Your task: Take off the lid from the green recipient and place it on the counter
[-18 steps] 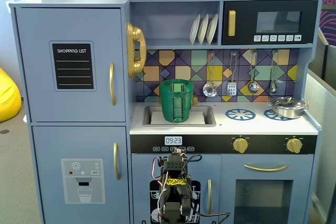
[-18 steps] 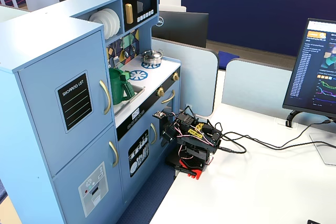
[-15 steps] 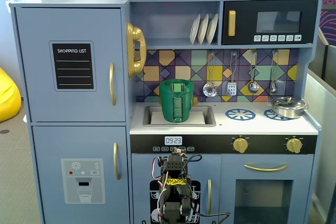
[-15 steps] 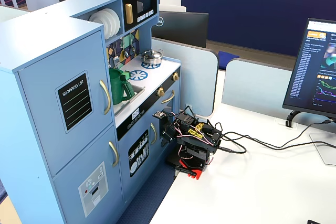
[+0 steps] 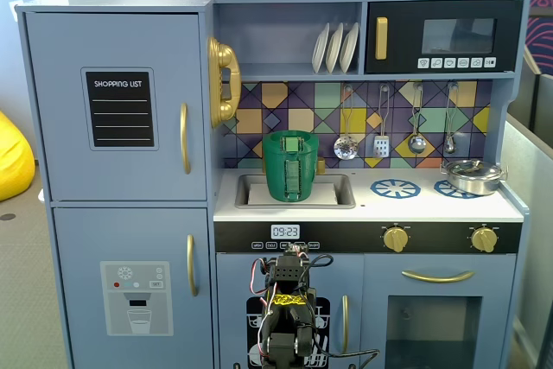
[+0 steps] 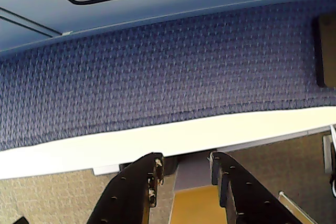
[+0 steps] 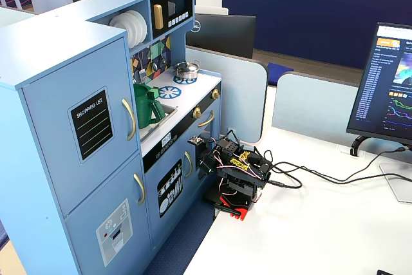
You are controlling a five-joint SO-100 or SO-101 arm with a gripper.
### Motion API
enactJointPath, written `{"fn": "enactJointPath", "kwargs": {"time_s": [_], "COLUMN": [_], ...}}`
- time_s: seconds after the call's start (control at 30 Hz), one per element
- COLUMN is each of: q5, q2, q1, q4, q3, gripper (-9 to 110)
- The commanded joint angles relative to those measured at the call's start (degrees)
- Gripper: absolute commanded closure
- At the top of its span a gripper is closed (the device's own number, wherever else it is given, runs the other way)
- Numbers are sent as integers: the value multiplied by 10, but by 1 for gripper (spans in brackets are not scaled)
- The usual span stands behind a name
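Observation:
The green recipient (image 5: 297, 170) stands upright in the sink basin of the toy kitchen; it also shows in the other fixed view (image 7: 147, 107). The green lid (image 5: 296, 136) sits on its mouth. The white counter (image 5: 415, 206) with blue burner marks lies to its right. My arm (image 5: 288, 317) is folded low in front of the kitchen, well below counter height, also seen on the white desk (image 7: 235, 175). In the wrist view my gripper (image 6: 185, 166) is open and empty, pointing down at blue carpet past the desk edge.
A silver pan (image 5: 473, 176) sits on the right burner mark. Utensils (image 5: 380, 140) hang on the tiled back wall above the counter. Cables (image 7: 302, 175) run from the arm across the desk towards a monitor (image 7: 386, 88).

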State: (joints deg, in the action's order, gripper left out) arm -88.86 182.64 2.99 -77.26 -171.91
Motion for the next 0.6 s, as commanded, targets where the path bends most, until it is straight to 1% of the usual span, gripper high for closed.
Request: {"fn": "enactJointPath", "kwargs": {"time_s": [0.0, 0.03, 0.1, 0.2, 0.3, 0.43, 0.47, 0.57], "q5": [-3, 9, -27, -63, -60, -19, -16, -25], "q2": [-5, -11, -44, -126, -215, -269, -279, -299], "q1": [15, 10, 6, 1, 6, 5, 8, 27], "q4": [1, 27, 94, 239, 358, 539, 573, 621], "q3": [28, 54, 131, 272, 390, 435, 436, 445], "gripper": [101, 101, 101, 101, 101, 78, 75, 66]}}
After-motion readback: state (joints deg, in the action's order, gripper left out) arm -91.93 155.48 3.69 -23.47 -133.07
